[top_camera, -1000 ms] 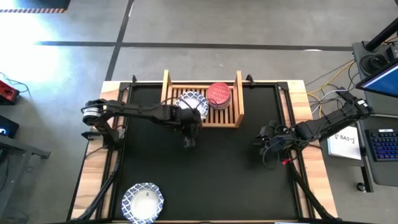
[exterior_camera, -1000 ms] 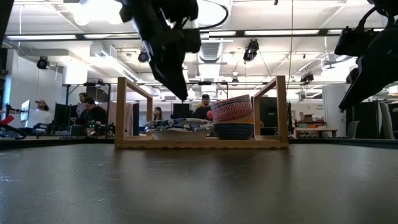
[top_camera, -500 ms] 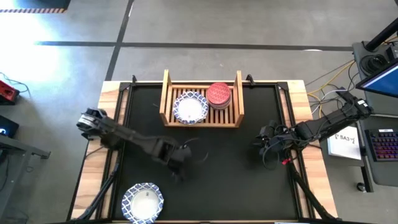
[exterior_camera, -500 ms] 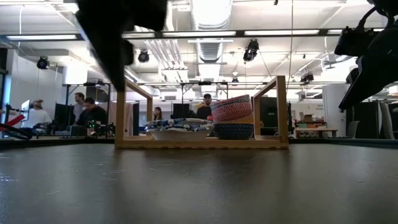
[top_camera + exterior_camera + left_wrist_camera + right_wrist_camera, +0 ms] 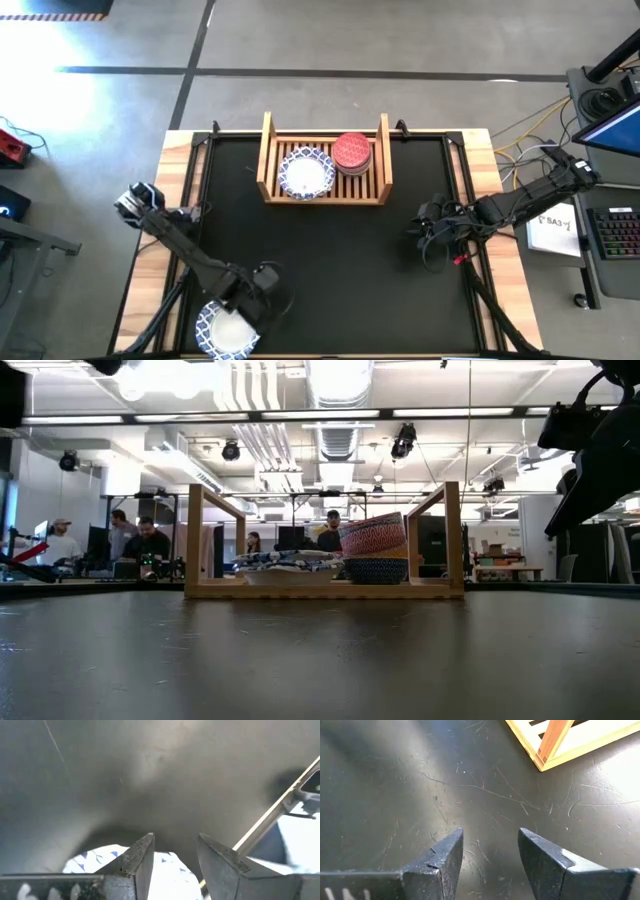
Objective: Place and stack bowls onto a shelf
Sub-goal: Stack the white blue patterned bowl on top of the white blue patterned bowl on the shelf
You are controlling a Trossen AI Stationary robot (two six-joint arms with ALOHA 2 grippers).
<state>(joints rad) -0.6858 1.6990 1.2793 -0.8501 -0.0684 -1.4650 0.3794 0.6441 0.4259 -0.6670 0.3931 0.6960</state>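
1. Left end effector poised at the near left corner of the black-topped desk, just over the rim of a large white bowl with a blue patterned rim; fingers parted, nothing between them.
2. Light wooden shelf with slatted base and two upright side boards at the far middle of the desk, already loaded: a stack of white blue-rimmed bowls on its left half, a red bowl topping a stack of smaller bowls on its right.
3. Right end effector idle near the desk's right edge, fingers spread, gripping nothing.
4. Step in hand, by appearances: picking up the last loose bowl. Best done by straddling the rim squarely, one finger inside and one outside, and closing firmly before lifting.
5. Worth keeping level in transit and lowering centred onto the matching left stack, clear of the side boards.
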